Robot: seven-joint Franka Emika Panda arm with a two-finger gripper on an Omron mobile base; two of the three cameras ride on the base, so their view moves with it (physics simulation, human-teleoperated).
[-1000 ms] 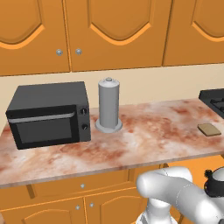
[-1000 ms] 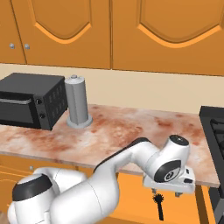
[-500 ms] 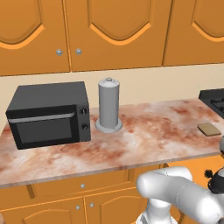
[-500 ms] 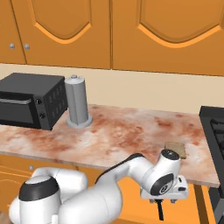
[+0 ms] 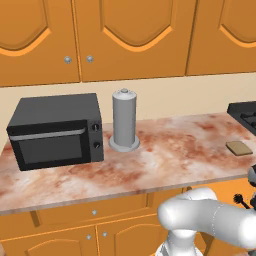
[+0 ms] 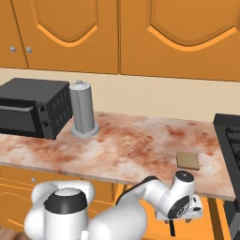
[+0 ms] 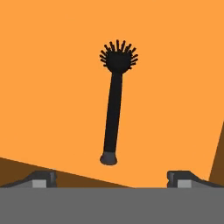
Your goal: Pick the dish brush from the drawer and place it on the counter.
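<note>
Bench (image 5: 165, 155): mottled reddish-brown and cream marble, smooth, faint sheen. Drawer (image 7: 52, 87) interior: plain orange, flat matt, no visible grain. Dish brush (image 7: 113, 109): matt black, smooth handle with a grey end cap, bristly head. Microwave (image 5: 55, 130): matt dark grey casing. Cylindrical canister (image 5: 124, 120): smooth grey, metal-like. Cupboard knobs (image 5: 90, 59): silver, shiny.

A kitchen — orange cabinets (image 5: 125, 35), marble counter (image 5: 175, 150), microwave (image 5: 55, 131), stove (image 6: 229, 136).
</note>
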